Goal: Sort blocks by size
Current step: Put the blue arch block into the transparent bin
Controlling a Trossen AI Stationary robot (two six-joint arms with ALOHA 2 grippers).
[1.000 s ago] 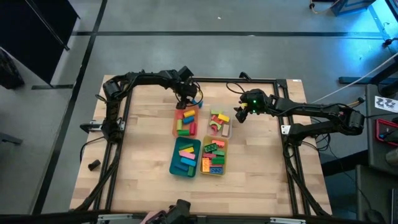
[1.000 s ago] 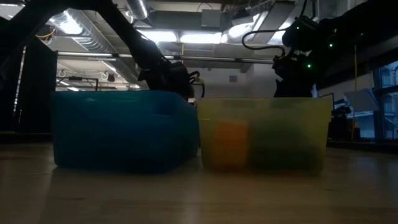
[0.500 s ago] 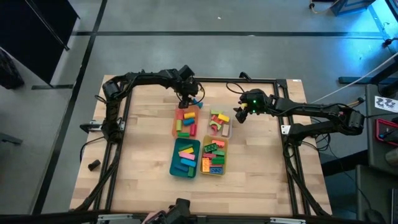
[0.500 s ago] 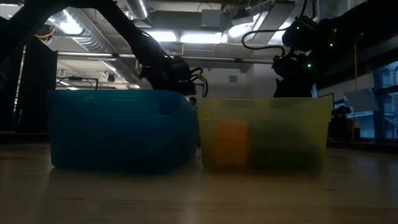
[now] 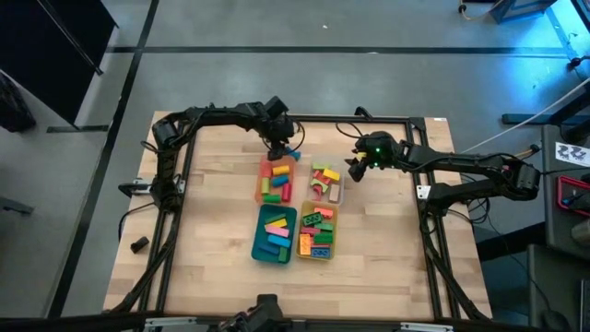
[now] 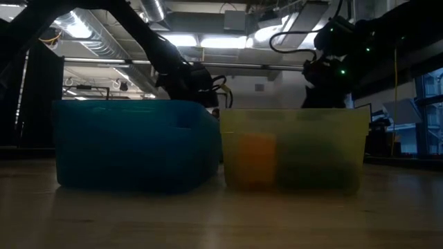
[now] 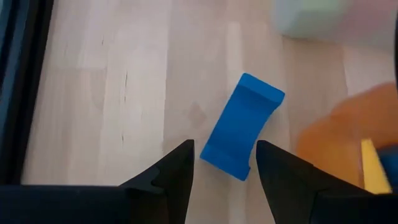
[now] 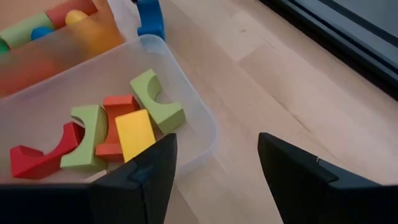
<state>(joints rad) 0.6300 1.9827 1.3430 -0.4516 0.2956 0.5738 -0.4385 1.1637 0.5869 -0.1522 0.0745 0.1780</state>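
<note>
High view: 4 trays sit mid-bench. Orange tray [image 5: 276, 181] and clear tray [image 5: 325, 182] are at the back, teal tray [image 5: 276, 232] and yellow tray [image 5: 318, 232] at the front, and all 4 are already filled with blocks. 1 blue block [image 5: 291, 150] lies loose on the bench [image 5: 212, 221], just behind the orange tray's far corner. Left tool [image 5: 277, 143] hovers right by it. Right tool [image 5: 353, 170] waits just beside the clear tray's right edge.

Low view: only the teal and yellow tray walls show up close, with both arms dark behind them. The blue block is hidden here and I can't read the fingers in this view.

Left wrist view: left tool is part open and empty, fingers [image 7: 169, 176] either side of the blue block's near end, above it and not touching as far as I can tell. The block lies skewed to the finger line, an arch piece by the look of it. An orange tray edge is close on 1 side.

Right wrist view: right tool is part open and empty, over the bench next to the clear tray. Arch pieces in there: green [image 8: 157, 98], red [image 8: 43, 151], plus a yellow block [image 8: 134, 133].

My take: the step is picking the last loose block.
- Rotate the wrist so the fingers square up across the block's narrow width.
- Centre along its length before descending, since an end grip will likely pivot.
- Drop straight down, keeping the finger nearest the tray clear of the orange wall.
- It probably goes in the clear tray with the other arches.
</note>
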